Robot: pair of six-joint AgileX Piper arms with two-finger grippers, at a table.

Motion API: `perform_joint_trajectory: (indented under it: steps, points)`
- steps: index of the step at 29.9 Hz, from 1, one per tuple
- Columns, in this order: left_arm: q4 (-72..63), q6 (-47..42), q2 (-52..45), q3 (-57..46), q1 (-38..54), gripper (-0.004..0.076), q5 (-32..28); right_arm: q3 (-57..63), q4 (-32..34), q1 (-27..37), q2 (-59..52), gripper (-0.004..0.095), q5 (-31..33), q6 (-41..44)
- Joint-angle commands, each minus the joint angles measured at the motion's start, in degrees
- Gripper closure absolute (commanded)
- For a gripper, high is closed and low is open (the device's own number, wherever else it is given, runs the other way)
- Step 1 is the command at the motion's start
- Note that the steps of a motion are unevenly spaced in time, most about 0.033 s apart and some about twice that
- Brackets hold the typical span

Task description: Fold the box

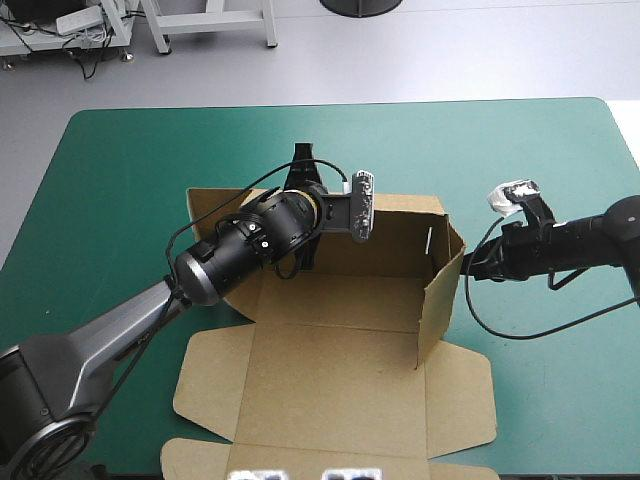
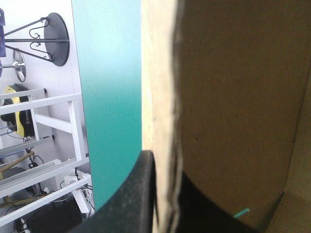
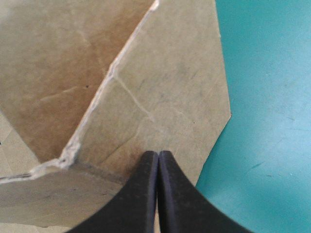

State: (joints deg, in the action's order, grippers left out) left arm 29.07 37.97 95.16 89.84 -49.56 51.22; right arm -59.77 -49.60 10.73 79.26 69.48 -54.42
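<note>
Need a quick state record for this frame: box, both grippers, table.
box: brown, partly folded; far and right walls raised, near panels flat
left gripper: shut on the far wall's top edge, one finger each side
right gripper: shut, tip at the right wall's outer face
table: teal-green cover, box on it

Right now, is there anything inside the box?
Only bare brown floor shows inside the box. The left gripper holds its far wall, and that arm covers the inner left corner, so anything there is hidden.
</note>
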Motion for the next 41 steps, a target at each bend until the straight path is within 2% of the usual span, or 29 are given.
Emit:
perform_joint_trajectory:
  steps: [1, 7, 10, 14, 17, 22, 31, 38, 41]
  points:
    - [-3.8, 1.1, -2.1, 1.0, -0.4, 0.0734, 1.2, 0.1, -4.3, -0.1, -2.1, 0.0921, 2.5, -6.0]
    - [-3.7, 1.1, -2.1, 1.0, -0.4, 0.0734, 1.1, 0.2, -1.8, -0.1, -2.1, 0.0885, -0.2, -7.5]
    - [-2.8, 1.1, -2.1, 1.0, -0.4, 0.0734, 1.1, 0.2, 0.6, -0.1, -2.1, 0.0744, -0.2, -6.5]
    - [-2.7, 1.1, -2.1, 1.0, -0.4, 0.0734, 1.1, 0.2, 0.3, -0.1, -2.1, 0.0529, 0.8, -6.5]
    - [-2.7, 1.1, -2.1, 1.0, -0.4, 0.0734, 1.1, 0.2, 0.3, -0.2, -2.1, 0.0459, 2.6, -7.7]
    - [-2.7, 1.1, -2.1, 1.0, -0.4, 0.0734, 1.5, 0.2, 1.1, -1.7, -2.1, 0.0458, 2.6, -6.8]
    - [-2.1, 1.1, -2.1, 1.0, -0.4, 0.0734, 1.6, 0.2, 5.1, -8.9, -2.1, 0.0458, 2.6, -5.0]
    - [-1.1, 2.9, -2.1, 1.0, -0.4, 0.0734, 2.5, 0.2, 4.6, -9.2, -2.1, 0.0458, 2.1, -5.9]
    - [-1.4, 4.5, -2.1, 1.0, -0.4, 0.0734, 3.2, 0.2, 2.6, -9.2, -2.1, 0.0458, -1.4, -7.7]
